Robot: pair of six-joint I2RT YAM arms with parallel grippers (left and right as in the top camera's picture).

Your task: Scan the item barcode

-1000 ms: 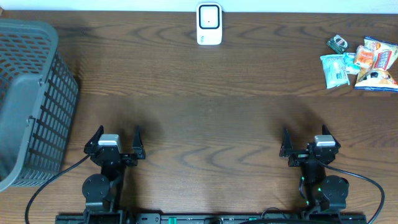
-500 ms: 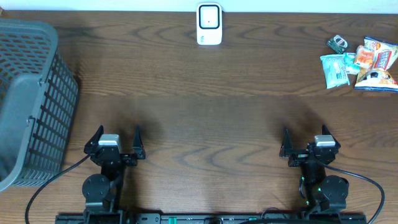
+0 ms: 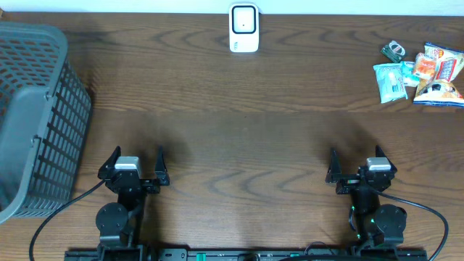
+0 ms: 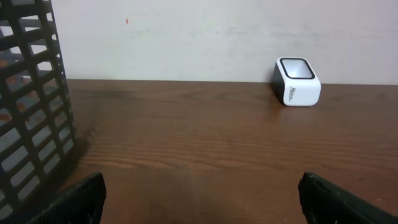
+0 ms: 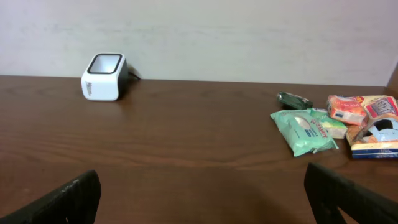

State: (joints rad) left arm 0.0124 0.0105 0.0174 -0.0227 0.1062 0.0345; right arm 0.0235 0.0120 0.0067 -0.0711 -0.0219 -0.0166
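Overhead: one scanner (image 3: 244,27), one basket (image 3: 69,138), left hand (image 3: 138,153), right hand (image 3: 354,154), both spread

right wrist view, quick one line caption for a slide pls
Open right gripper low over the table, white barcode scanner far left, packaged items far right, nothing picked up.

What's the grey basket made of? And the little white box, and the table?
Grey basket: looks like matte plastic, moulded in a grid of holes. White box: probably smooth plastic, with a dark shiny window. Table: wood or wood-look laminate; brown grain lines show.
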